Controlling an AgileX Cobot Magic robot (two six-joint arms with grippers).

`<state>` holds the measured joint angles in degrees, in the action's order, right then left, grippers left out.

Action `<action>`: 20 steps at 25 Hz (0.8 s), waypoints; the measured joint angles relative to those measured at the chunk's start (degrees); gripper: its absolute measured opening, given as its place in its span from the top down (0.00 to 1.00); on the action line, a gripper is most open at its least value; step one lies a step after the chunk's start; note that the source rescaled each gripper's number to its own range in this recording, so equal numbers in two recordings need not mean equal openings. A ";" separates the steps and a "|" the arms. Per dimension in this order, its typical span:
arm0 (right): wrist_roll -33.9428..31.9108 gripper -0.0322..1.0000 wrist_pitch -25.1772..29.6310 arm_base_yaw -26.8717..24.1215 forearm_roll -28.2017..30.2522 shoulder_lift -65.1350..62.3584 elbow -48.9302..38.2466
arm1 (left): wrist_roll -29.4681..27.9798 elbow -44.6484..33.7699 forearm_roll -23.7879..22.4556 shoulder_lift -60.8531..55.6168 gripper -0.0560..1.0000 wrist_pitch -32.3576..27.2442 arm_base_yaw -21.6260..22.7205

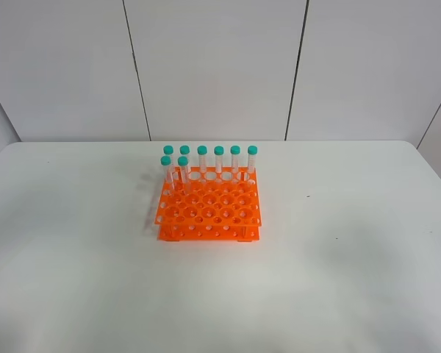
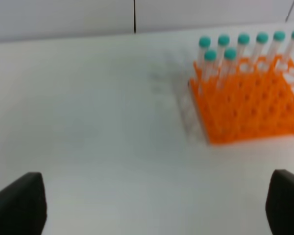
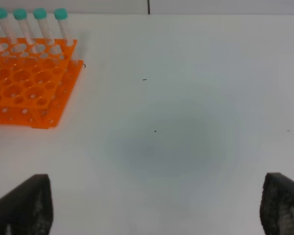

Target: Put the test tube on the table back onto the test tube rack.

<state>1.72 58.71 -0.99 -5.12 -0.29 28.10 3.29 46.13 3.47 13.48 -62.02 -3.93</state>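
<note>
Fingers on both arms are spread wide with nothing between them: I see the left gripper [image 2: 157,208] as two dark finger [image 2: 19,203] tips at the edges of its wrist view, and the right gripper [image 3: 157,205] the same way, each over bare white counter [image 1: 353,257]. Neither arm shows in the high camera. Orange test tube rack [image 1: 209,209] sits near the middle of the counter, standing flat. I count eight teal-capped test tubes [image 1: 218,158] upright in it: six in a row along the back edge, two more in the next row forward at the left end. All other holes I can see are empty. I find no tube lying on the counter in any of the three views, so I can't pick out which of the eight is the task's tube; they look alike. From the left wrist camera the rack is ahead and off to one side, slightly blurred. From the right wrist camera only one corner of the rack with four tubes shows. A few tiny dark specks [image 3: 144,79] mark the counter on the right arm's side.
</note>
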 joint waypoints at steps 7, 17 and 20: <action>0.00 0.07 0.00 0.00 0.00 0.00 0.00 | -2.03 -10.14 -0.17 -13.70 0.01 -3.17 0.00; 0.00 0.07 0.00 0.00 0.00 0.00 0.00 | -2.64 -13.37 -0.23 -13.70 0.01 -5.35 0.00; 0.00 0.07 0.00 0.00 0.00 0.00 0.00 | -2.64 -13.37 -0.23 -13.70 0.01 -5.35 0.00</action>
<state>1.72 58.71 -0.99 -5.12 -0.29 28.10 0.65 32.76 3.24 -0.21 -67.37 -3.93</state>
